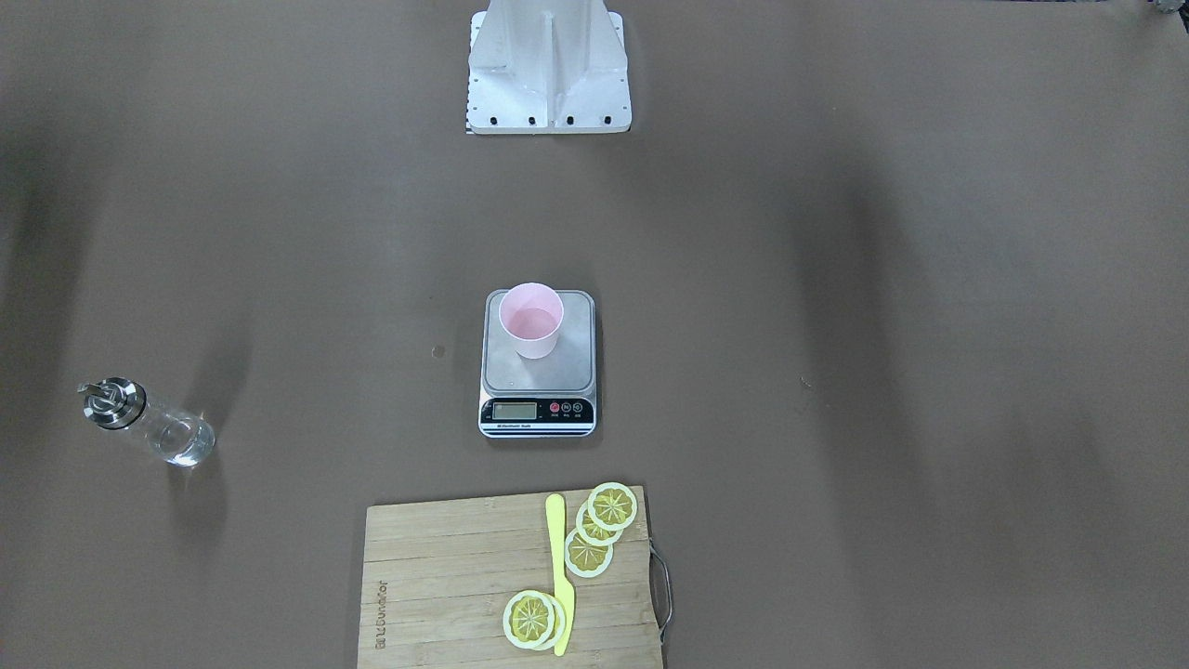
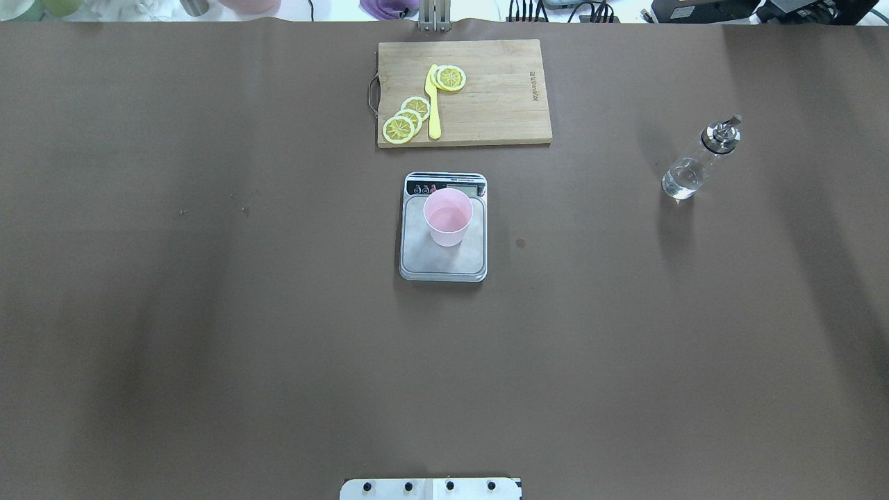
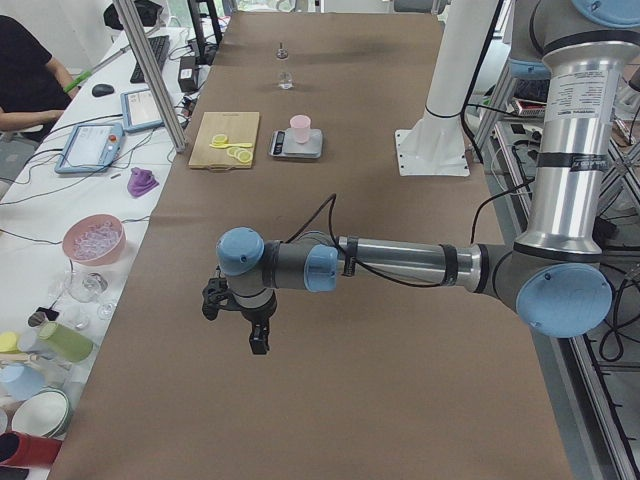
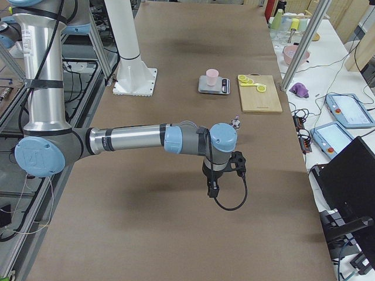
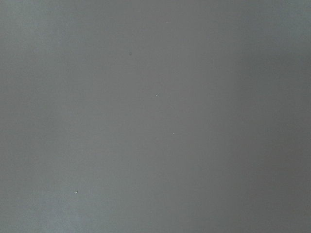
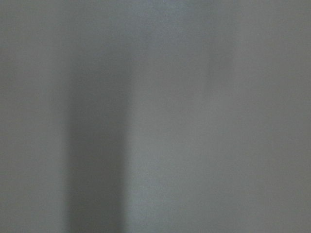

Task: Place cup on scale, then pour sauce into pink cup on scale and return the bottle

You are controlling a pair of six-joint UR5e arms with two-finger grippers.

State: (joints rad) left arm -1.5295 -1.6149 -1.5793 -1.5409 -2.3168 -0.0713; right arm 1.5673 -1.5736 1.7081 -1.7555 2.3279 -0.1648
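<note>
The pale pink cup (image 1: 530, 321) stands upright on the silver platform of the scale (image 1: 571, 364), near its middle; both also show in the overhead view, cup (image 2: 448, 217) on scale (image 2: 418, 258). The clear glass bottle (image 2: 698, 161) with its silver spout cap stands alone on the table on my right side (image 1: 153, 426). My left gripper (image 3: 240, 318) hangs over bare table far from the scale. My right gripper (image 4: 224, 171) does the same on the other side. I cannot tell whether either is open or shut. Both wrist views show only table surface.
A wooden cutting board (image 2: 500, 90) with lemon slices (image 2: 406, 119) and a yellow knife (image 2: 433, 104) lies just beyond the scale. The white robot base (image 1: 548, 70) stands at the table's near edge. Bowls, cups and tablets sit on the side bench (image 3: 95, 240).
</note>
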